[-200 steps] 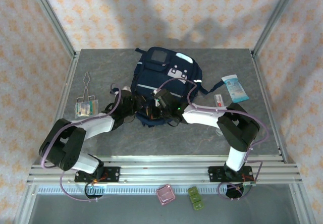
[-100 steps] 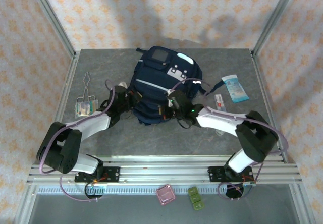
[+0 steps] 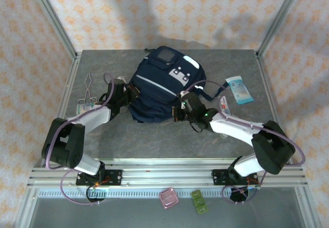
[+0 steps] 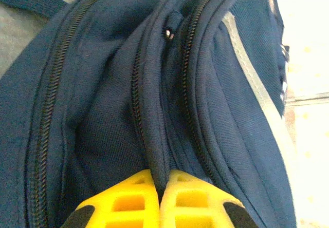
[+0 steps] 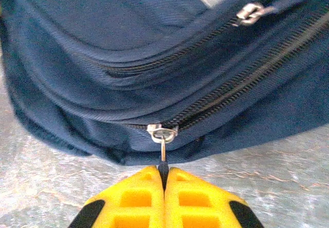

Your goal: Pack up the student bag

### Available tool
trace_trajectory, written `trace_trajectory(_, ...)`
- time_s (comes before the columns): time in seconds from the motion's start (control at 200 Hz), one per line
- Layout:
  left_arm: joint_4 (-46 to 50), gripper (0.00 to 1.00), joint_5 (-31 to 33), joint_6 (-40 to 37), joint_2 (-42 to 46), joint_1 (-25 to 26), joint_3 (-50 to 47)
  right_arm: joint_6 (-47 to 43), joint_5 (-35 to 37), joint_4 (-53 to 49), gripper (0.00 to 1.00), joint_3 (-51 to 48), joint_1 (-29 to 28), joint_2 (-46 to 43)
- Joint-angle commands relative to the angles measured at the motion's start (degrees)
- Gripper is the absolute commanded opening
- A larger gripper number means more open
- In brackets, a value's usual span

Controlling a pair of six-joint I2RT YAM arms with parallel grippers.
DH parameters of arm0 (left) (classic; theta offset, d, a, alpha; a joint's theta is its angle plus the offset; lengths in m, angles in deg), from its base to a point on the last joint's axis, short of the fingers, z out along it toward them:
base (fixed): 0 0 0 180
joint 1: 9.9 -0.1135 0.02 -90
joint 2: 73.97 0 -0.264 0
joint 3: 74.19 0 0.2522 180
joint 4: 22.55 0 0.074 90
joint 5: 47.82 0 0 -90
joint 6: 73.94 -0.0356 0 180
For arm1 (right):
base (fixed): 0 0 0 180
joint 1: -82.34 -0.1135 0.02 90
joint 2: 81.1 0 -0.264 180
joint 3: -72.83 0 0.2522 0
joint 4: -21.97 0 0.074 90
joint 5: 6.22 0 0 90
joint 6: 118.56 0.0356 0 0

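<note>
Well, the student bag [image 3: 162, 87] looks soft and floppy, with left gripper [image 4: 160, 182] pinching its cloth fold [image 4: 153, 130], right gripper [image 5: 164, 176] pinching its zipper pull [image 5: 163, 148].

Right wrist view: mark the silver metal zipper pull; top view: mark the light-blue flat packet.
silver metal zipper pull [image 5: 163, 134], right wrist view, slider end.
light-blue flat packet [image 3: 239, 90], top external view, centre.

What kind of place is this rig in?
Probably a staged robot test cell, not a real room: aluminium frame posts, patterned backdrop panels, and a grey table with a mounting rail at its near edge.
</note>
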Motion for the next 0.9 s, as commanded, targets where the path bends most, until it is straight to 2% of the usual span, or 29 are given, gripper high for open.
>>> trace_trajectory(0.0,-2.0,0.00,2.7,-4.1,-2.6,-1.3,6.7,1.0,-1.6,-0.1,0.00,3.6,-4.2,1.9)
trace_trajectory(0.07,-0.6,0.02,2.6,-5.1,-4.0,-1.8,9.5,1.7,-2.4,1.7,0.00,5.8,-5.8,4.1)
trace_trajectory(0.19,0.8,0.39,1.3,-4.9,-3.4,-1.9,11.1,3.2,-3.5,4.8,0.00,9.3,-6.4,8.5)
trace_trajectory(0.265,0.3,0.49,-0.2,-3.7,-0.8,-1.9,8.7,3.5,-3.6,5.9,0.00,11.2,-6.4,10.4)
trace_trajectory(0.405,0.7,0.52,-1.3,-1.7,6.6,-1.0,1.0,3.0,-3.8,6.0,0.00,13.8,-6.3,12.1)
trace_trajectory(0.551,2.5,0.54,1.9,1.2,14.8,1.9,-7.0,2.5,-4.1,5.7,0.00,14.6,-6.4,12.8)
trace_trajectory(0.641,1.1,0.55,4.6,3.8,17.9,5.6,-10.7,2.5,-4.2,5.9,0.00,14.5,-6.4,12.9)
trace_trajectory(0.766,-2.0,0.56,6.0,6.8,16.8,9.8,-12.1,2.4,-4.3,5.9,0.00,14.4,-6.4,12.9)
trace_trajectory(0.896,-5.5,0.56,6.6,7.9,11.7,12.2,-10.6,2.3,-4.7,6.0,0.00,14.4,-6.3,13.4)
